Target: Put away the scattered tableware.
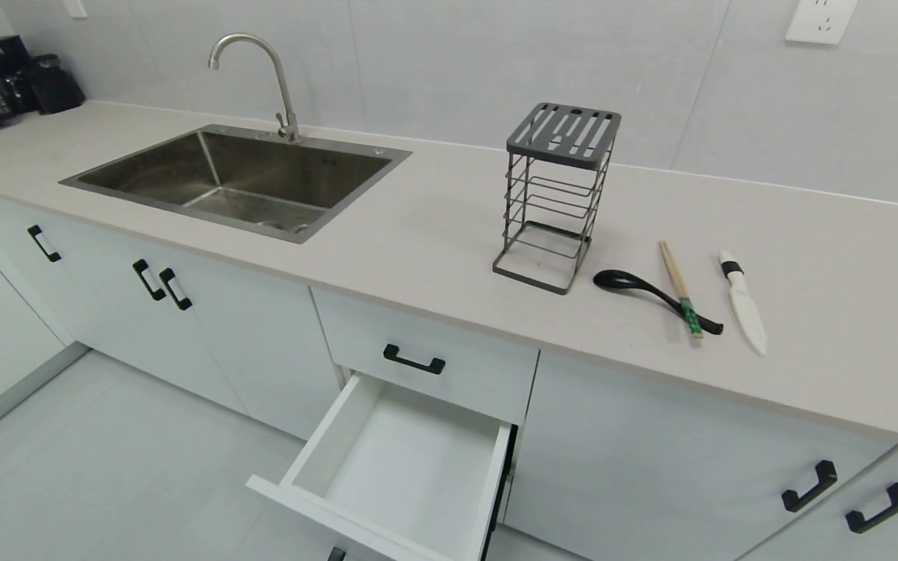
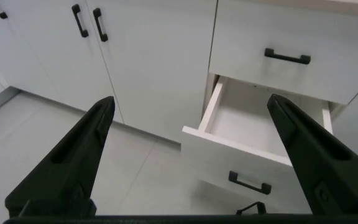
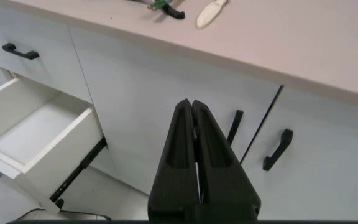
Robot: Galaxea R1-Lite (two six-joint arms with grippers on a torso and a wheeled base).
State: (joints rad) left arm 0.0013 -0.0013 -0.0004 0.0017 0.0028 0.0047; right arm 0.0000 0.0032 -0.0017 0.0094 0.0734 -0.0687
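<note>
Right of centre, a black ladle (image 1: 619, 280), wooden chopsticks (image 1: 675, 274) and a white knife (image 1: 745, 312) lie beside a slotted wire rack (image 1: 558, 199). Lower centre, a smooth white drawer (image 1: 324, 436) stands open. The left pincer (image 2: 190, 99) is spread and the right pincer (image 3: 192, 106) is closed.

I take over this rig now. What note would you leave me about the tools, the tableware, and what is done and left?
Left tool: open, empty, low in front of the open drawer.
Right tool: shut, empty, below the counter edge.
Black spoon, chopsticks and white knife lie on the counter, right of the wire rack; the chopsticks cross the spoon's handle.
Done: the drawer stands open.
Left: put away all three pieces.
</note>
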